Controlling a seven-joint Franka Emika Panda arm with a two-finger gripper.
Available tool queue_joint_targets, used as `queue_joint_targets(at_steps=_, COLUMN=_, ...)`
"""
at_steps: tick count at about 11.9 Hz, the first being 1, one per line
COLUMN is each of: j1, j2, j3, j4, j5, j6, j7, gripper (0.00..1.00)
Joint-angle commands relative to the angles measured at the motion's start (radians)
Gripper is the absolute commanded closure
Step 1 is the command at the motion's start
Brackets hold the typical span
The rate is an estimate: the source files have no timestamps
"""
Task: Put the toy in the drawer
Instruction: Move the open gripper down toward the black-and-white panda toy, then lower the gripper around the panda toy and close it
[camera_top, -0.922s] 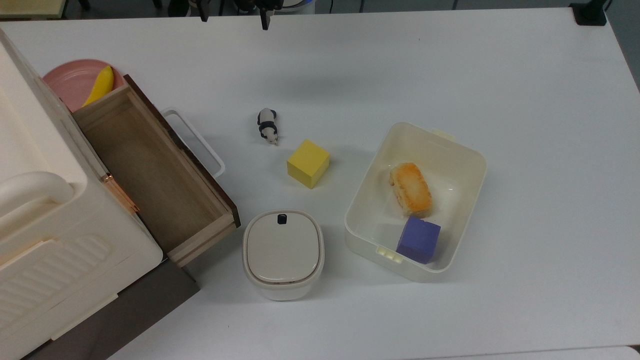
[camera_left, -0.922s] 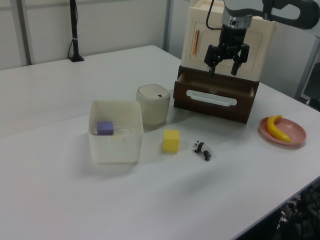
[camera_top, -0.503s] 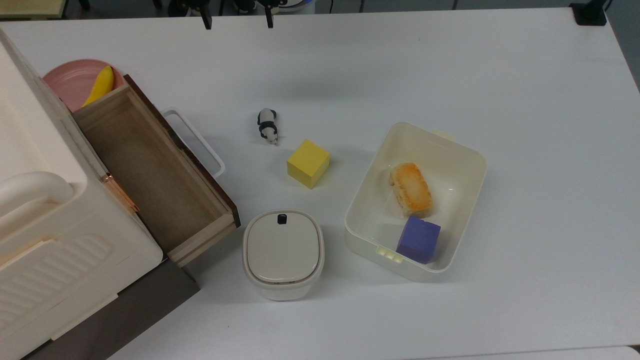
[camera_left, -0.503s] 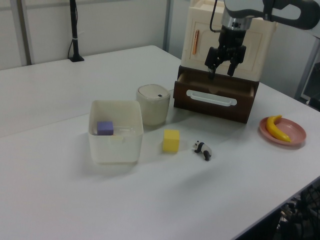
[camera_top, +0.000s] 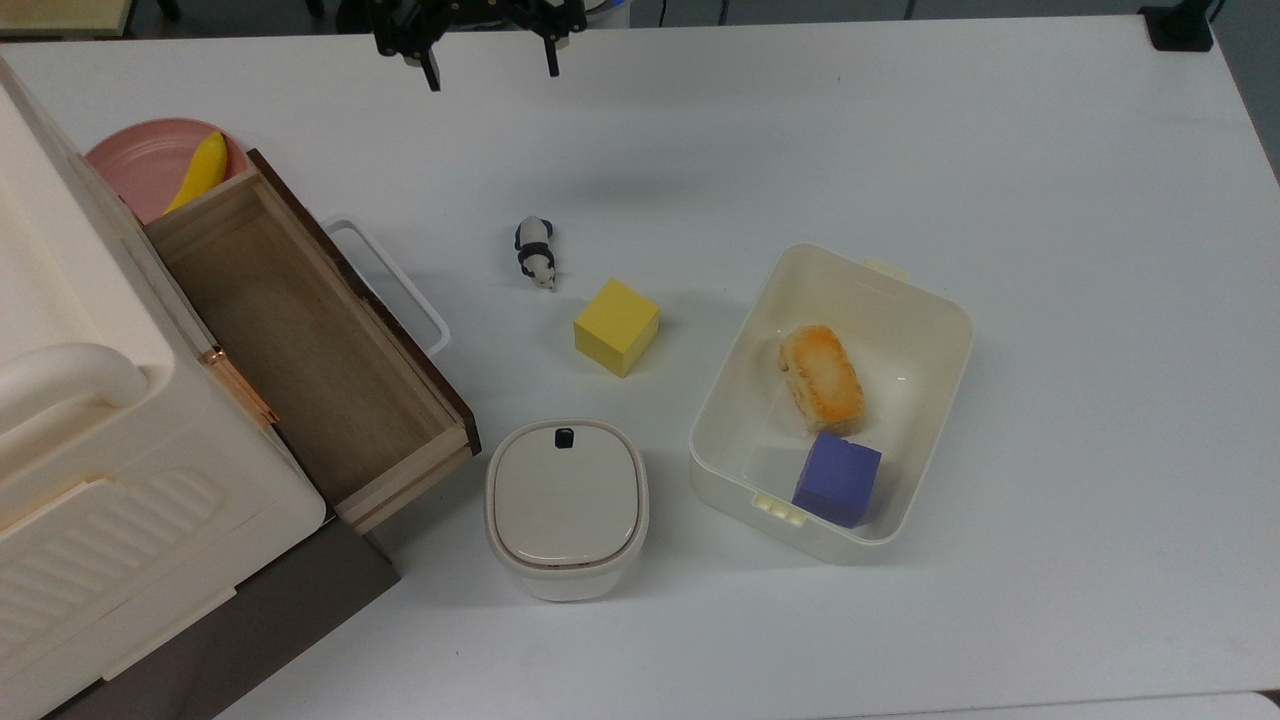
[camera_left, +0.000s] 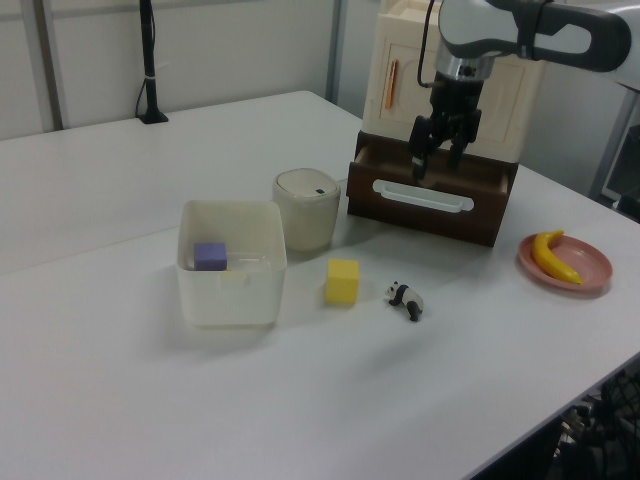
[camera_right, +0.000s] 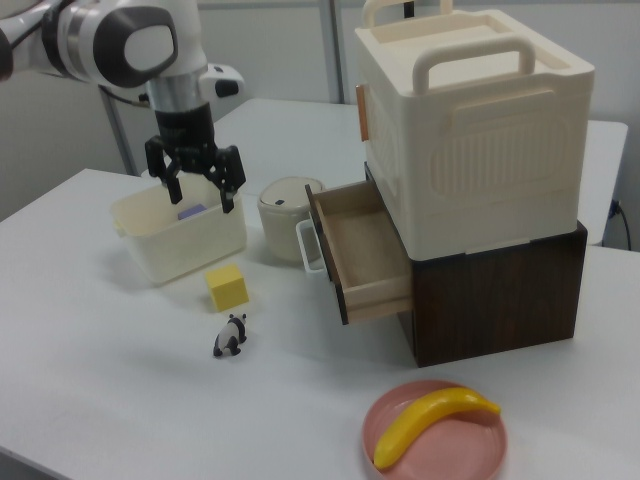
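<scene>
— Where's the toy (camera_top: 535, 253) sitting, from where you stand?

— On the white table (camera_top: 900, 140), just beside the yellow cube (camera_top: 616, 326) and apart from it. In the top view it lies up and to the left of the cube, between the cube and the drawer (camera_top: 300, 340). The drawer is pulled out of the cream cabinet (camera_right: 470, 130), and the top view looks straight into bare wood, nothing in it. The right view shows the cabinet's carry handle and the dark base under it.

— And the claw?

— The gripper (camera_top: 490, 68) hangs in the air well above the table, its 2 fingers spread wide, holding nothing. In the top view it is at the upper edge, well beyond the toy from the cube. The right view puts it above the cream tub (camera_right: 180, 240), the left view in front of the drawer's dark panel; both are just sightlines.

— Anything else near the cube?

— The tub, on the top view's right of the cube, holds a purple cube (camera_top: 836, 479) and a piece of bread (camera_top: 822, 377); the top view shows the bread clearly. A lidded cream pot (camera_top: 566, 506) stands below the cube in the top view. A banana (camera_right: 430, 420) on a pink plate (camera_right: 480, 455) sits past the drawer.
</scene>
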Motion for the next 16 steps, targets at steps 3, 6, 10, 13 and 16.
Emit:
queue_joint_targets(at_steps=3, j1=0.019, j2=-0.058, j3=0.004, j4=-0.22, j5=0.009, j6=0.213, j7=0.109, gripper=0.0)
queue_joint_targets(at_steps=6, j1=0.034, j2=-0.047, j3=0.004, j4=-0.352, j5=-0.02, j6=0.397, j7=0.145, gripper=0.0)
queue_joint_targets(at_steps=10, j1=0.028, j2=-0.016, j3=0.002, j4=-0.437, j5=-0.053, j6=0.474, j7=0.143, gripper=0.0)
queue_joint_targets(at_steps=13, j1=0.022, j2=0.077, j3=0.001, j4=-0.432, j5=-0.096, j6=0.498, j7=0.143, gripper=0.0)
queue_joint_targets(at_steps=16, j1=0.023, j2=0.191, j3=0.001, j4=-0.408, j5=-0.106, j6=0.563, j7=0.151, gripper=0.0)
